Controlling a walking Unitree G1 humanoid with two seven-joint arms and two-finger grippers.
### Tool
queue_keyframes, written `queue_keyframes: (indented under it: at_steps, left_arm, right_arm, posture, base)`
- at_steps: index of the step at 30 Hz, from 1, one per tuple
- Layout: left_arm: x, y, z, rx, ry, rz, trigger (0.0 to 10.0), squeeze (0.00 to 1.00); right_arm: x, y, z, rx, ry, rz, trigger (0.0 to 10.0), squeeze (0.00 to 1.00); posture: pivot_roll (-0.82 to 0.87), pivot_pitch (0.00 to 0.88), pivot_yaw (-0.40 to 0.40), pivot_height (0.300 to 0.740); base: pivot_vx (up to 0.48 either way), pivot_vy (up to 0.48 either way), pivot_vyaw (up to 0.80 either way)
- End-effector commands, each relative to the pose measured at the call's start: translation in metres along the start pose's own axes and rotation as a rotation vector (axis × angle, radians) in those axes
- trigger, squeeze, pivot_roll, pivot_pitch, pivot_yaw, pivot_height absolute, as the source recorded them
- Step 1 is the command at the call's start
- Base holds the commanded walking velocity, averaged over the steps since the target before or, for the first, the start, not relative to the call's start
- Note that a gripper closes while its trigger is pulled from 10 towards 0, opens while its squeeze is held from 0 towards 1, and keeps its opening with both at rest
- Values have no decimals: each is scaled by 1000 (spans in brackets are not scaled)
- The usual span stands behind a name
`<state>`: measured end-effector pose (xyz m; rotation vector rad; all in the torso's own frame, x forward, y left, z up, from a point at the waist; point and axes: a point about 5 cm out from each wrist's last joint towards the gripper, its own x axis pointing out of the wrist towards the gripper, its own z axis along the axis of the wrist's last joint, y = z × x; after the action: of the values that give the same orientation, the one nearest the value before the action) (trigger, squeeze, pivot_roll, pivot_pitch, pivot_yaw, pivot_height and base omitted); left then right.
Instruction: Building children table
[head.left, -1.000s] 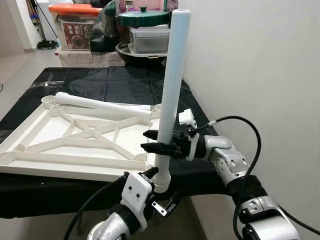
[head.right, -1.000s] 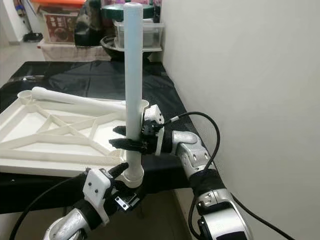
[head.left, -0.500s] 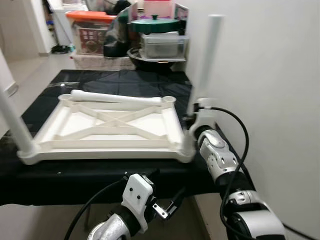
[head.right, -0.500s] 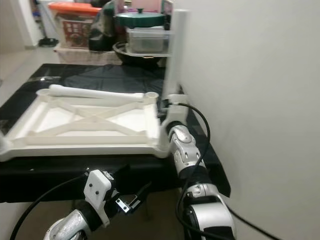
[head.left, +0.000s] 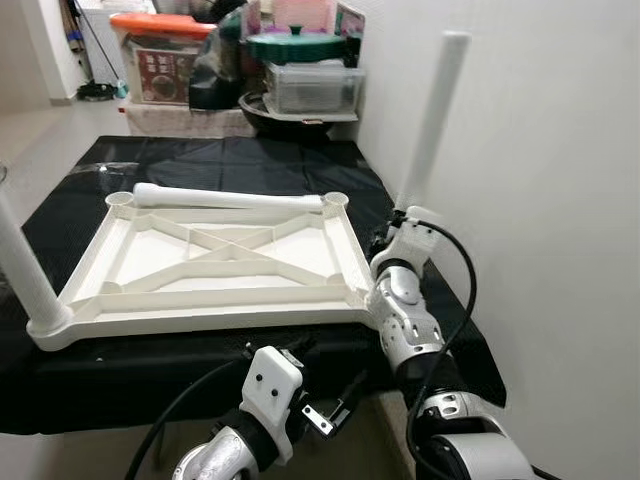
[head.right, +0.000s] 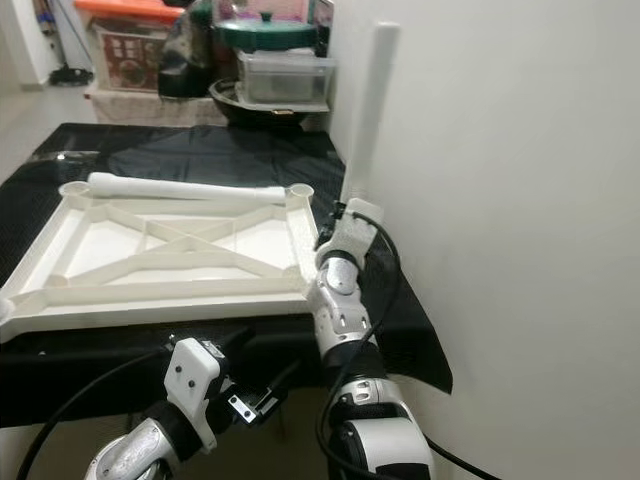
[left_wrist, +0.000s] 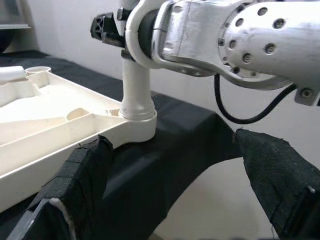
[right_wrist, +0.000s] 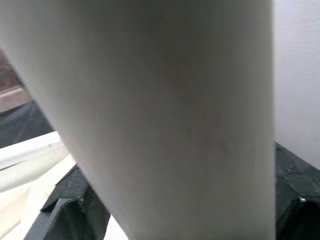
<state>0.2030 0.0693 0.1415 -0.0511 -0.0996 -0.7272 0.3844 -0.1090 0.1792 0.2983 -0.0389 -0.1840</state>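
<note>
A ribbed white plastic tabletop (head.left: 215, 265) lies underside-up on the black-draped surface (head.left: 200, 165). The right gripper (left_wrist: 112, 30) appears clamped around a smooth round leg (head.left: 430, 120), its base seated in the near right corner socket. A loose leg (head.left: 225, 197) rests along the far edge. The left gripper (left_wrist: 175, 175) hovers below, its cloth-padded fingers (left_wrist: 82, 172) spread wide.

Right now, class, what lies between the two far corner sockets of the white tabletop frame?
A loose white table leg lies on its side along the far edge of the tabletop frame, spanning the two far corner sockets, as the left eye view shows.
</note>
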Motion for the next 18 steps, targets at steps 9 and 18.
queue_keyframes:
  at_steps: [9,18]
  left_arm:
    - [0,0,-1,6,3,-5,10000,0]
    - [2,1,-2,9,1,-7,10000,0]
  right_arm:
    - [-5,-6,10,-70,-42,605,10000,0]
    - [-28,-10,11,-64,230,1291,10000,0]
  posture:
    - [114,35,-56,740]
    - [120,22,-60,740]
  base:
    - [0,0,0]
    - [0,0,0]
